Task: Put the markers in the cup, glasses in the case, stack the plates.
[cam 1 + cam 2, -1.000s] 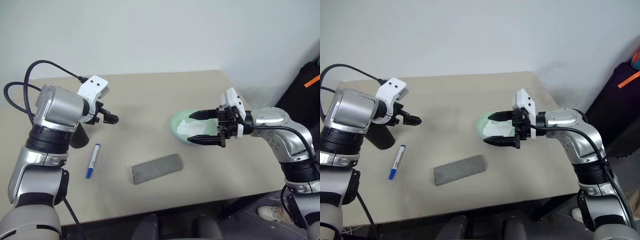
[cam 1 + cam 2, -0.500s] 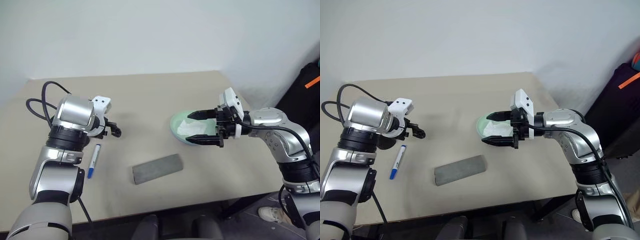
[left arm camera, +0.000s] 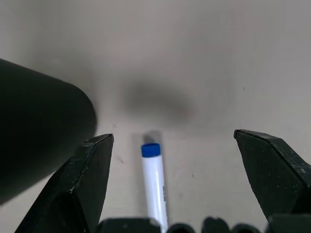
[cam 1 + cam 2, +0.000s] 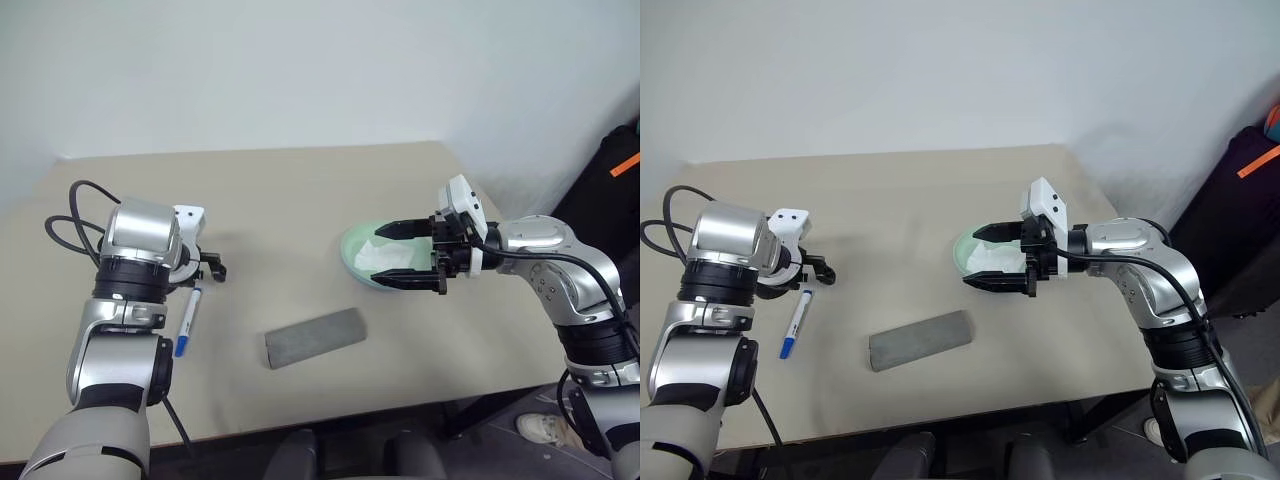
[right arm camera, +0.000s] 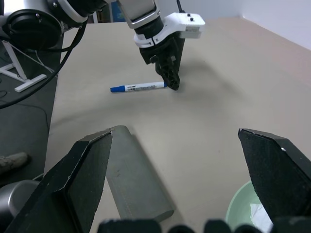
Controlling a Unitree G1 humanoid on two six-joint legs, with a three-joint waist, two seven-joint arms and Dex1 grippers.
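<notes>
A bare beige desk (image 4: 300, 190) standing against a plain white wall (image 4: 300, 70) is suggesting a lab or test room.

Surface (image 4: 300, 200) matt beige, smooth. Case (image 4: 314, 337) grey, rough cloth-like texture. Marker (image 4: 187, 320) glossy white plastic, blue cap. Plate (image 4: 350, 255) pale green smooth plastic, crumpled white tissue (image 4: 385, 258) in it. Cup (image 3: 34, 131) matt black plastic. Fingers (image 5: 277, 170) of both hands matt black.
</notes>
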